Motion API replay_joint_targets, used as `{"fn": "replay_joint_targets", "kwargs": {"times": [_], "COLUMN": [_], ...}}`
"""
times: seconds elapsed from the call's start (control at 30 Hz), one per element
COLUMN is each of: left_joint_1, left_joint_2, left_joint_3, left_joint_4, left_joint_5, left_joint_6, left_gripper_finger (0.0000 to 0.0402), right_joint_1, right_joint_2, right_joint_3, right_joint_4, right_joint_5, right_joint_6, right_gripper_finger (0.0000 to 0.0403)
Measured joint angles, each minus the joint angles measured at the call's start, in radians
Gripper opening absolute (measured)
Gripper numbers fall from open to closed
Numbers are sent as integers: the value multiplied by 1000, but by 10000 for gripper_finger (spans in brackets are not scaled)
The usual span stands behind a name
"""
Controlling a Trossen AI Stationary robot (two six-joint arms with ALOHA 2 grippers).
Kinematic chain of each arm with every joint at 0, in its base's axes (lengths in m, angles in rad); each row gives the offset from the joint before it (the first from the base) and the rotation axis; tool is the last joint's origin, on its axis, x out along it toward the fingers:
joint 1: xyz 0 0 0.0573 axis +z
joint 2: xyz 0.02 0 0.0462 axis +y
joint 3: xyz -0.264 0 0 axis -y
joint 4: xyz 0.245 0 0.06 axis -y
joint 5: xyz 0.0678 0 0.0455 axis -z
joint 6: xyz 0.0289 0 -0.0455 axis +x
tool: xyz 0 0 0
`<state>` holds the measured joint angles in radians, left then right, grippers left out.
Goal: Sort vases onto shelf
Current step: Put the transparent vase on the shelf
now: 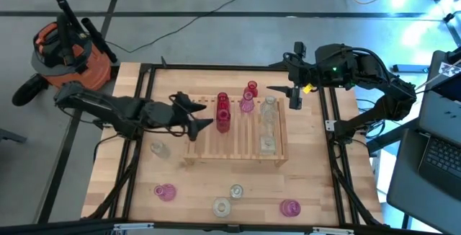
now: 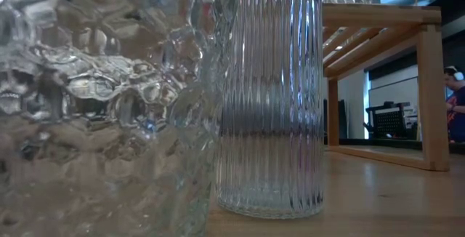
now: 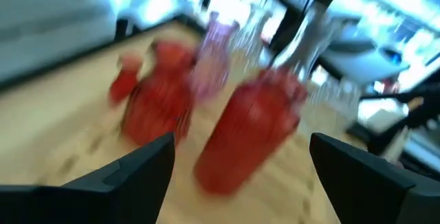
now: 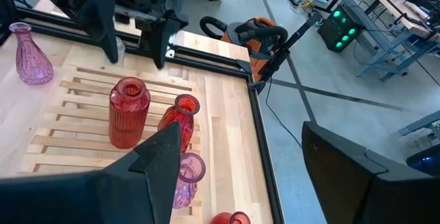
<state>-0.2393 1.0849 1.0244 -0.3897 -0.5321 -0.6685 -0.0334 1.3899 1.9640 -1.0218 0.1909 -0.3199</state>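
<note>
While both arms hang over the table, I see the left gripper (image 1: 204,125) at the shelf's (image 1: 238,148) left end, fingers spread wide with nothing between them, pointing at the red vases (image 1: 222,112). Left wrist view, blurred: two red vases (image 3: 247,131) stand just ahead of the open fingers (image 3: 141,162), a pink one behind them. Right gripper (image 1: 282,91) sits near the table's far edge, just off the shelf's far right corner, fingers apart and empty. On the shelf: two red vases, one pink (image 1: 248,104), clear ones (image 1: 268,123) toward the right end. Off the shelf: a clear vase (image 1: 159,149) near the left edge; along the near edge a pink (image 1: 166,192), two clear (image 1: 223,206), a pink (image 1: 289,207).
</note>
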Motion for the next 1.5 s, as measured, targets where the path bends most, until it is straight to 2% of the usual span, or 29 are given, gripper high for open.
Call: {"fn": "replay_joint_targets", "kwargs": {"times": [0.2, 0.3, 0.4, 0.47, 0.67, 0.77, 0.87, 0.97, 1.2, 1.37, 1.5], "left_joint_1": [-1, -20, -49, -71, -142, -158, -176, -194, -197, -197, -197], "left_joint_2": [-36, -25, -11, -12, -40, -44, -65, -82, -81, -82, -81], "left_joint_3": [174, 185, 138, 91, -2, -46, -80, -103, -165, -183, -182], "left_joint_4": [-608, -894, -1061, -1042, -975, -974, -919, -857, -841, -814, -799], "left_joint_5": [223, 330, 419, 453, 457, 516, 569, 555, 571, 577, 574], "left_joint_6": [-298, -459, -597, -640, -766, -816, -842, -868, -875, -875, -874], "left_gripper_finger": [315, 303, 291, 286, 283, 283, 283, 283, 279, 252, 205], "right_joint_1": [0, 0, 0, 0, 0, 1, 1, 1, 0, 0, 0], "right_joint_2": [3, 9, 20, 32, 55, 66, 73, 75, 75, 75, 75], "right_joint_3": [0, 0, 0, 0, 0, 0, 0, 0, 0, 0, 0], "right_joint_4": [0, 0, 0, -1, -10, -12, -27, -29, -29, -31, -40], "right_joint_5": [0, 3, 15, 19, 11, 8, 0, 0, 0, 0, 0], "right_joint_6": [0, 0, 0, 0, 0, 0, 0, 0, 0, 0, 0], "right_gripper_finger": [248, 248, 248, 248, 248, 248, 248, 248, 248, 248, 248]}}
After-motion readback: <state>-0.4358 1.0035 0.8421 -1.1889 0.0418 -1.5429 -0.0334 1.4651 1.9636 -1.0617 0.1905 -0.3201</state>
